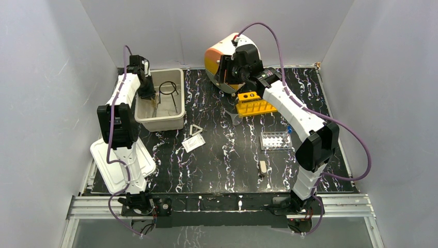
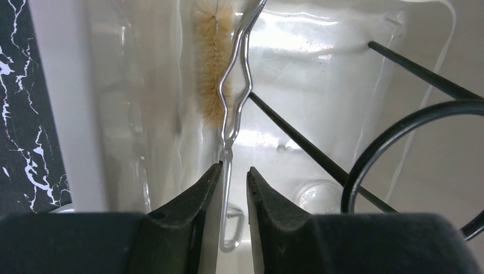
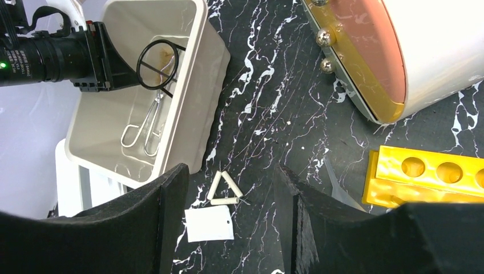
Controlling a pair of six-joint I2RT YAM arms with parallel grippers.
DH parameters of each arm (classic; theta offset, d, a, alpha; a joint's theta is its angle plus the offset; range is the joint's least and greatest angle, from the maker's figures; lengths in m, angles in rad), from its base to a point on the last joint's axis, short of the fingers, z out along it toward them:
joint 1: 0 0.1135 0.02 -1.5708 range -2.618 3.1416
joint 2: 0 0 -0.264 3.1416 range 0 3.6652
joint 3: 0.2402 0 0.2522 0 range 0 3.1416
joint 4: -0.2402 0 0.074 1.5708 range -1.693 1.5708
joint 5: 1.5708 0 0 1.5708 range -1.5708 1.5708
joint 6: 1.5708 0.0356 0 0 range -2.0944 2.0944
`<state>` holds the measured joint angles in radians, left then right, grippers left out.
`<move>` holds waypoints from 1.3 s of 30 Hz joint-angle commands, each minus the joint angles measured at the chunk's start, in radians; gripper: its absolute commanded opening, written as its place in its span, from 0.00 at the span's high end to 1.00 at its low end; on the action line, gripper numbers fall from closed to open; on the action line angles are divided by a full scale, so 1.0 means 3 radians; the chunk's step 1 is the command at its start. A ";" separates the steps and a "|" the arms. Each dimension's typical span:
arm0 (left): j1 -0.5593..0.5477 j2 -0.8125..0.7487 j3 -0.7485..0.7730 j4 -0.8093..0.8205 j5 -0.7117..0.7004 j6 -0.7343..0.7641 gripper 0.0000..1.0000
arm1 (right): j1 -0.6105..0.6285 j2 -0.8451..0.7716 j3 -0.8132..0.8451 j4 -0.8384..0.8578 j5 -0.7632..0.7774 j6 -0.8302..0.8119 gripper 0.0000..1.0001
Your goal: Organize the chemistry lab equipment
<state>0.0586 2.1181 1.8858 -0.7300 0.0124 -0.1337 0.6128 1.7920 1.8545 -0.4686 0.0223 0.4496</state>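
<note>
My left gripper (image 1: 147,95) hangs inside the white tub (image 1: 178,111). In the left wrist view its jaws (image 2: 235,167) stand a narrow gap apart. The thin metal tongs (image 2: 228,200) lie in that gap along the left finger, clear of the right one. The black ring on legs (image 1: 169,89) and a bristle brush (image 2: 212,68) are in the tub too. My right gripper (image 1: 227,70) is open and empty, high beside the drawer unit. Between its fingers (image 3: 231,170) I see the triangle (image 3: 224,189) and the white square pad (image 3: 209,222) on the table.
The cream-and-orange drawer unit (image 1: 222,57) stands at the back. A yellow rack (image 1: 254,103) and a clear funnel (image 1: 233,118) lie in front of it. A clear tube rack (image 1: 275,139), a brown-handled tool (image 1: 263,168) and the tub's lid (image 1: 121,163) lie nearer.
</note>
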 commanded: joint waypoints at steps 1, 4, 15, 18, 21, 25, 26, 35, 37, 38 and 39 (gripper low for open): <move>-0.0001 -0.0076 0.0189 -0.0079 -0.0086 -0.0017 0.77 | 0.0008 -0.0109 0.0019 0.0176 -0.0042 0.0063 0.36; -0.0001 -0.0214 0.0210 -0.0116 -0.0043 -0.0065 0.72 | 0.0016 -0.0092 0.0009 0.0176 -0.0028 0.0054 0.37; -0.0006 -0.1313 -0.0350 0.0162 0.0949 -0.0399 0.31 | 0.0297 -0.0099 -0.0349 0.0118 0.0500 -0.0356 0.32; -0.0006 -0.1611 -0.0551 0.0299 0.1265 -0.0488 0.20 | 0.0409 -0.0106 -0.0498 0.0105 0.0759 -0.0571 0.29; -0.0011 -0.1940 -0.0814 0.0468 0.1547 -0.0616 0.12 | 0.0500 -0.0105 -0.0658 0.0097 0.1045 -0.0753 0.26; -0.0026 -0.2320 -0.1177 0.0732 0.1836 -0.0784 0.08 | 0.0525 -0.0126 -0.0875 0.0028 0.1292 -0.0680 0.25; -0.0033 -0.2395 -0.1263 0.0788 0.1915 -0.0811 0.08 | 0.0524 -0.0141 -0.0929 0.0017 0.1352 -0.0608 0.25; -0.0410 -0.2514 -0.1485 0.0918 0.2193 -0.0812 0.08 | 0.0501 -0.0148 -0.1295 -0.0307 0.1805 0.0554 0.31; -0.0525 -0.2484 -0.1477 0.0930 0.2147 -0.0798 0.08 | 0.0454 -0.0130 -0.1361 -0.0328 0.1813 0.0709 0.32; -0.0590 -0.2469 -0.1477 0.0934 0.2093 -0.0794 0.08 | 0.0440 -0.0124 -0.1392 -0.0292 0.1816 0.0724 0.33; -0.0649 -0.2453 -0.1467 0.0943 0.2052 -0.0791 0.08 | 0.0430 -0.0119 -0.1422 -0.0219 0.1839 0.0697 0.34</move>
<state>-0.0784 1.3911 1.4433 -0.4740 0.6159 -0.3710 0.7616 1.7905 1.4517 -0.5510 0.5037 0.5499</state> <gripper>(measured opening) 0.916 0.674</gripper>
